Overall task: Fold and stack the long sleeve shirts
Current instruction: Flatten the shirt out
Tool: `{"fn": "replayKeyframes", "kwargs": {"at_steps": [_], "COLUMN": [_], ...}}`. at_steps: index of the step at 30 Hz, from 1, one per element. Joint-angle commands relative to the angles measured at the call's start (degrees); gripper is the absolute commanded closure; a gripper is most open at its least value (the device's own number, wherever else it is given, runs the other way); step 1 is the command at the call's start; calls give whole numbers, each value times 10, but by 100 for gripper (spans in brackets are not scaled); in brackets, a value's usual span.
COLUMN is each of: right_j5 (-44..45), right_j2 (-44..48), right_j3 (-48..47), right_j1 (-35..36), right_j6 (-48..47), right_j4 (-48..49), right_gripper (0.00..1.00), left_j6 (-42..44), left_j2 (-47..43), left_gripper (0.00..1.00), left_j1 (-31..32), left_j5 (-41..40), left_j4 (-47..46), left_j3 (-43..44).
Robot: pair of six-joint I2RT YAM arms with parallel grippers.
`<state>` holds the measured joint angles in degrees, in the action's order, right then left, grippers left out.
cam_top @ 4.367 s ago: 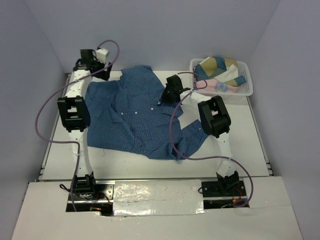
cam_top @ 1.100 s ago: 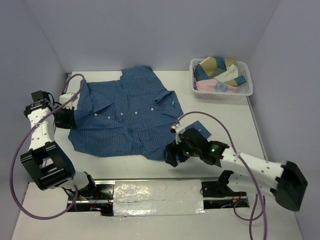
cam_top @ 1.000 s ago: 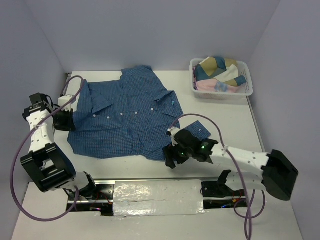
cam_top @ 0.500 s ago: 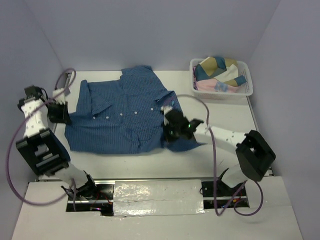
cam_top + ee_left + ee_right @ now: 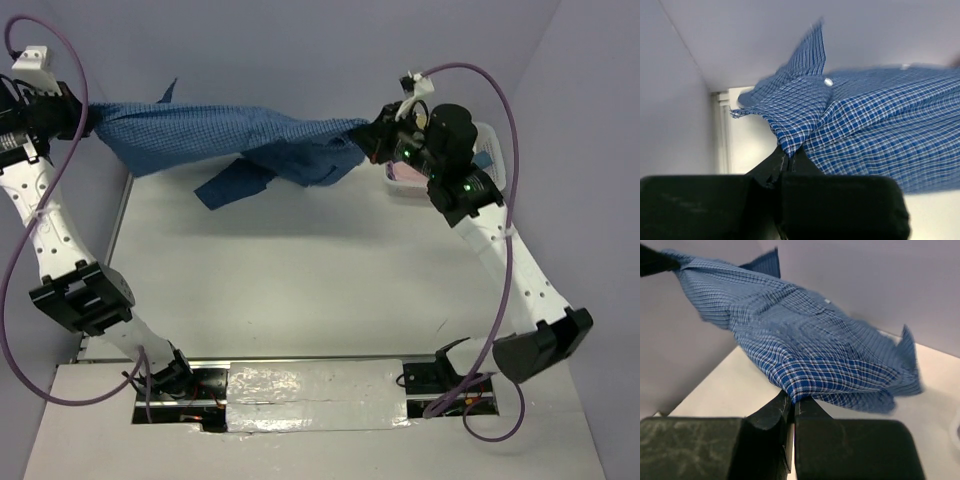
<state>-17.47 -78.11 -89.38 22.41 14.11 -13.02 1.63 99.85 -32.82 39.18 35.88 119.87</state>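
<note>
A blue fine-checked long sleeve shirt (image 5: 230, 130) hangs stretched in the air high above the table, held at both ends. My left gripper (image 5: 82, 118) is raised at the far left and shut on one edge of the shirt (image 5: 850, 125). My right gripper (image 5: 372, 132) is raised just right of the middle and shut on the other edge of the shirt (image 5: 805, 347). A sleeve or flap (image 5: 232, 183) dangles below the middle. In each wrist view the cloth is pinched between closed jaws (image 5: 788, 155) (image 5: 793, 402).
A white basket (image 5: 497, 160) with folded multicoloured clothes stands at the back right, mostly hidden behind my right arm. The white table (image 5: 320, 270) lies below the hanging shirt. Grey walls close the left, back and right sides.
Both arms have lifted the shirt off the table and pulled it taut in the air. The right gripper, at the shirt's lower right on the table a second ago, has shut on it.
</note>
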Motion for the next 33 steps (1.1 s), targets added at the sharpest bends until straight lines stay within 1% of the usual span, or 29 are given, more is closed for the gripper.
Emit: {"fn": "replayKeyframes", "kwargs": {"at_steps": [1,2,3,4,5,6,8,9,10,12,14,15,16,18,19,21,22,23,24,25,27,28,30,31,32,33], "right_j5": [-64,-80,-92,-112,-117,-116,-105,-99,-86,-80,-82,-86,-94,-126,-137,-131,-124,-114,-97,-94,-99,-106,-112,-114,-114,-114], "right_j2": [24,31,44,52,62,85,117,126,132,145,138,131,122,81,67,18,2,-33,-52,-85,-113,-135,-154,-166,-171,-175], "right_j3": [65,86,98,112,143,159,195,206,228,256,308,327,343,374,379,374,355,342,329,303,284,269,258,251,250,250], "right_j1": [-2,-1,0,3,7,22,44,71,84,116,130,137,140,140,140,139,137,134,134,127,123,120,113,112,111,110], "right_j6": [-17,-19,-20,-22,-23,-27,-47,-53,-58,-52,-30,-21,-11,14,17,17,15,10,5,3,4,6,7,9,10,11], "right_j4": [-22,-39,-47,-55,-61,-63,-71,-78,-80,-77,-52,-40,-10,17,42,56,56,51,40,37,38,40,40,41,41,43], "right_gripper": [100,100,100,100,100,100,100,100,100,100,100,100,100,100,100,100,100,100,100,100,100,100,100,100,100,100], "left_j6": [137,171,235,261,281,313,345,353,360,377,376,375,371,354,347,332,324,307,301,287,280,286,307,325,376,409], "left_j2": [11,24,28,30,22,13,-12,-21,-34,-41,-37,-30,-6,28,68,107,143,157,172,172,155,115,56,-11,-45,-81], "left_gripper": [100,100,100,100,100,100,100,100,100,98,95,93,91,89,83,74,61,57,48,35,33,9,6,5,5,6], "left_j1": [-6,-7,-8,-10,-19,-25,-40,-43,-42,-42,-40,-40,-37,-31,-23,-13,-2,4,9,9,9,8,9,9,9,8], "left_j5": [-1,-42,-63,-80,-94,-106,-111,-115,-118,-119,-131,-150,-163,-196,-231,-253,-275,-286,-291,-293,-293,-298,-300,-300,-296,-294], "left_j4": [100,185,218,245,266,268,264,263,263,255,235,213,199,166,133,110,96,94,91,88,78,55,27,12,-1,-23], "left_j3": [-21,-18,-24,-34,-72,-93,-146,-160,-189,-219,-267,-281,-303,-315,-315,-302,-279,-263,-250,-229,-224,-247,-295,-359,-396,-434]}}
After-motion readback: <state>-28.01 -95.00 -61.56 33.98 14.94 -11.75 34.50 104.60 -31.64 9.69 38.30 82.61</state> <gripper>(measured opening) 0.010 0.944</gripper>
